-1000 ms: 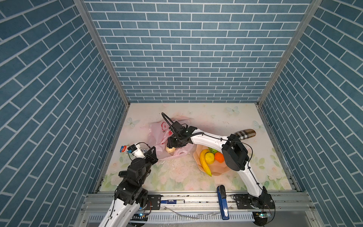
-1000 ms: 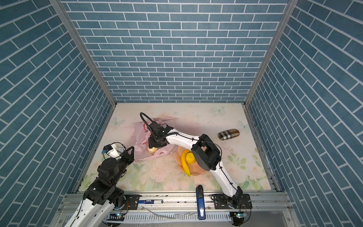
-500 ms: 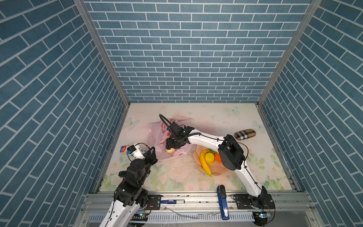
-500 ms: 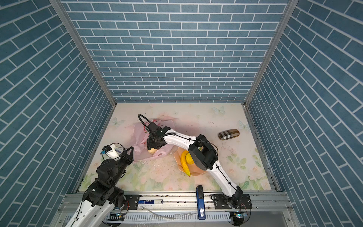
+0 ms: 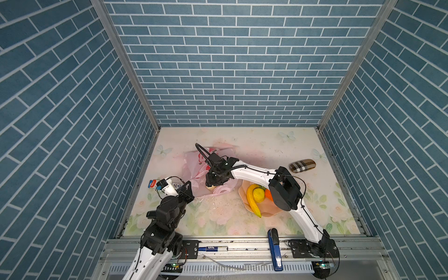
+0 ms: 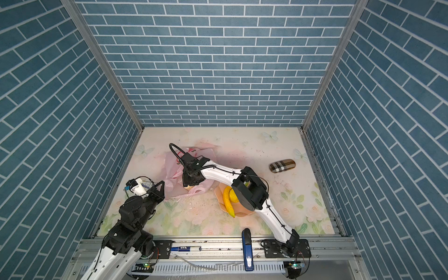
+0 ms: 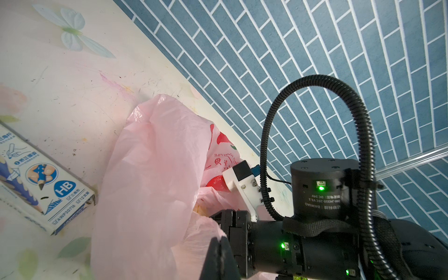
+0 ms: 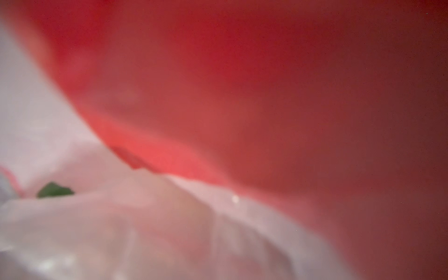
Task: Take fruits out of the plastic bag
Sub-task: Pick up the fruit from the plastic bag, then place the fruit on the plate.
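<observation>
The pale-pink plastic bag [image 5: 196,167] [image 6: 173,167] [image 7: 155,169] lies crumpled left of the middle. My left gripper [image 5: 189,186] [image 6: 161,185] [image 7: 220,242] is shut on its near edge, pinching the film. My right gripper [image 5: 214,180] [image 6: 192,181] points down into the bag's mouth, its fingertips buried in the film, right above a cream-white fruit [image 5: 210,187] [image 6: 188,188]. The right wrist view is only blurred pink and red film. A banana [image 5: 252,202] [image 6: 228,202], a lemon [image 5: 258,194] and an orange [image 5: 268,194] lie in the peach bowl [image 5: 266,213] [image 6: 242,213].
A pencil box [image 5: 152,183] [image 7: 48,189] lies by the left wall next to my left wrist. A plaid case [image 5: 302,165] [image 6: 282,165] sits at the right. A blue tool [image 5: 275,244] rests on the front rail. Brick walls close in three sides.
My right arm has come down a little, its gripper sinking lower into the bag's mouth. The left gripper has kept its hold on the bag edge.
</observation>
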Tool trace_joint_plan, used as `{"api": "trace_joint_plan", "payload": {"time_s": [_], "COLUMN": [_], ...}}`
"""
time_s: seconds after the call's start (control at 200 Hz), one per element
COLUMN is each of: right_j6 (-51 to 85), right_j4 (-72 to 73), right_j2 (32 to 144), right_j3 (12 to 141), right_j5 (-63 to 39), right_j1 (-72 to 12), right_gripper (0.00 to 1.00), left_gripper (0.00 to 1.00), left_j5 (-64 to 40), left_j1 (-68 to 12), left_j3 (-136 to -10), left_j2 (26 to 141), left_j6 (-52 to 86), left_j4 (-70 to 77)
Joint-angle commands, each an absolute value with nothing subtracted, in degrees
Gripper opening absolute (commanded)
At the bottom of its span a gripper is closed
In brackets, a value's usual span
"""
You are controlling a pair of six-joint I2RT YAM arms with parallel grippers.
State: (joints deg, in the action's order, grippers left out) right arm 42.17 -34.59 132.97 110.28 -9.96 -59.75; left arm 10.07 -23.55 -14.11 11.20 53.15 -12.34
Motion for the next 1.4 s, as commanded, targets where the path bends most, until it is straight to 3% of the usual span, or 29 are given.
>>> {"api": "trace_joint_plan", "payload": {"time_s": [0.0,0.62,1.395], "right_j6": [38.7,31.0,45.3], "right_j4": [-33.5,-37.1,-50.5], "right_j2": [126.0,109.8,74.0], "right_j3": [107.9,102.5,62.0], "right_j5": [-10.8,-18.3,9.7], "right_j1": [-60.0,-59.7,-51.3], "right_gripper": [0.35,0.34,0.33], "left_gripper": [0.00,0.00,0.00], "left_j5": [10.6,10.3,7.9], "left_j1": [-23.5,-23.5,-25.3], "left_j3": [-13.9,-18.1,-24.2], "left_j2": [10.9,14.8,23.4], "left_j6": [52.5,52.5,48.8], "left_j4": [-12.7,-10.6,-8.6]}}
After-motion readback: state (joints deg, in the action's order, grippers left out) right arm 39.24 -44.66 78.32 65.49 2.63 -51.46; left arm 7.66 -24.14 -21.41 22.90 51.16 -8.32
